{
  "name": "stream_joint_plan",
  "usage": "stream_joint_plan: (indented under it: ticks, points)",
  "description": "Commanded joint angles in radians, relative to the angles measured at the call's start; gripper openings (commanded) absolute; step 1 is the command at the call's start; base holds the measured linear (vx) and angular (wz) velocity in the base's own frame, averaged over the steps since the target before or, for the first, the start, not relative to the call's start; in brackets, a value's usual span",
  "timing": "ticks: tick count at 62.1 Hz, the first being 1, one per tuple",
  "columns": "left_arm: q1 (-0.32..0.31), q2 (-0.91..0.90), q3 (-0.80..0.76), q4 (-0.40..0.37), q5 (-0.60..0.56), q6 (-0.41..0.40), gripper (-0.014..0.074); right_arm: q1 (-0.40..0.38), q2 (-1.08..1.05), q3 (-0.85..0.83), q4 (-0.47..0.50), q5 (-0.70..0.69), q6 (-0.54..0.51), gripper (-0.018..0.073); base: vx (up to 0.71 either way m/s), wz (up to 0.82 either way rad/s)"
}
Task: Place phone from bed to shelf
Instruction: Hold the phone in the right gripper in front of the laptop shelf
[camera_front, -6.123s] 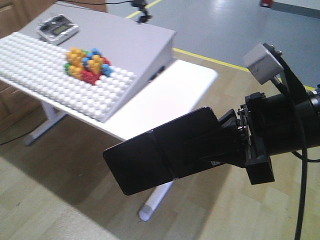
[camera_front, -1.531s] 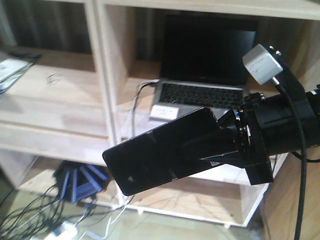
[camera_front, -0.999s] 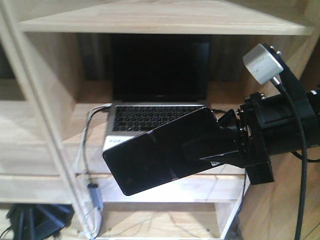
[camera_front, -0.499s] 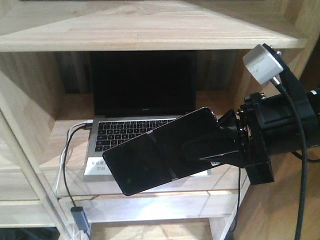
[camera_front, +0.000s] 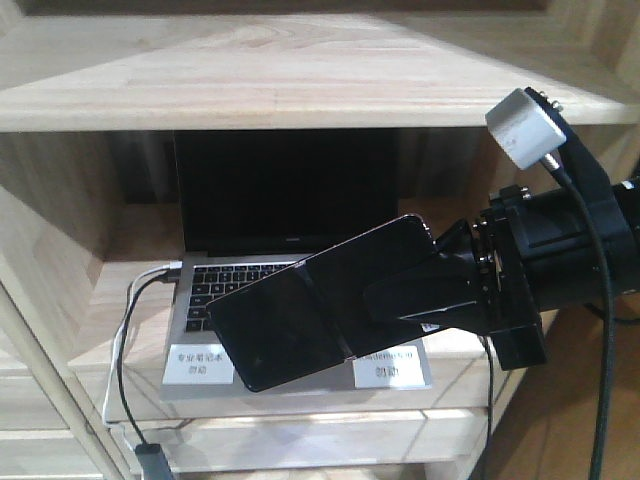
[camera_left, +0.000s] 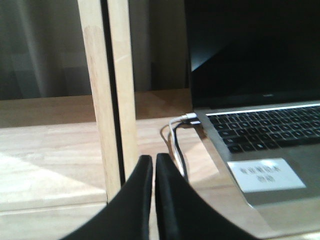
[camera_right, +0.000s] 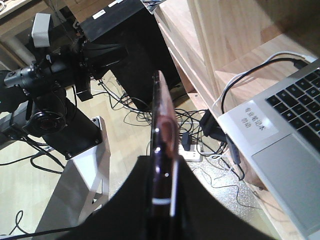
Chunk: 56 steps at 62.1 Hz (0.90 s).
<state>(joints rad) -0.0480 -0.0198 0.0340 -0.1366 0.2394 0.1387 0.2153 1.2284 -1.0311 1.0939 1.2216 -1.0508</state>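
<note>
My right gripper (camera_front: 400, 300) is shut on the phone (camera_front: 300, 322), a thin black glossy slab held out to the left, in front of the shelf (camera_front: 300, 85). The right wrist view shows the phone (camera_right: 161, 125) edge-on with its pinkish rim, clamped between the black fingers of the right gripper (camera_right: 162, 167). In the left wrist view my left gripper (camera_left: 150, 161) is shut on nothing, just before a pale wooden upright (camera_left: 107, 90) of the shelf. The bed is out of view.
An open grey laptop (camera_front: 285, 215) with white labels fills the shelf compartment behind the phone, and cables (camera_left: 177, 142) run from its left side. A power strip and tangled cables (camera_right: 192, 150) lie on the floor. The left arm (camera_right: 60, 70) shows beside the shelf.
The view swung from a white table to the shelf and then drew nearer, the laptop compartment now centred behind the phone. The phone stays clamped in the right gripper throughout.
</note>
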Motion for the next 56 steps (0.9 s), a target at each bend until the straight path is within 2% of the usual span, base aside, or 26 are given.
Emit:
stream_joint_plan:
  ticks: [1,56]
  points:
    - [-0.004,-0.005,0.003,-0.009,-0.074,-0.004,0.0001,-0.002,-0.025,-0.026,0.093,0.069,-0.007,-0.0001,0.08,0.03]
    - [-0.004,-0.005,0.003,-0.009,-0.074,-0.004,0.0001,-0.002,-0.025,-0.026,0.093,0.058,-0.007,-0.0001,0.02,0.01]
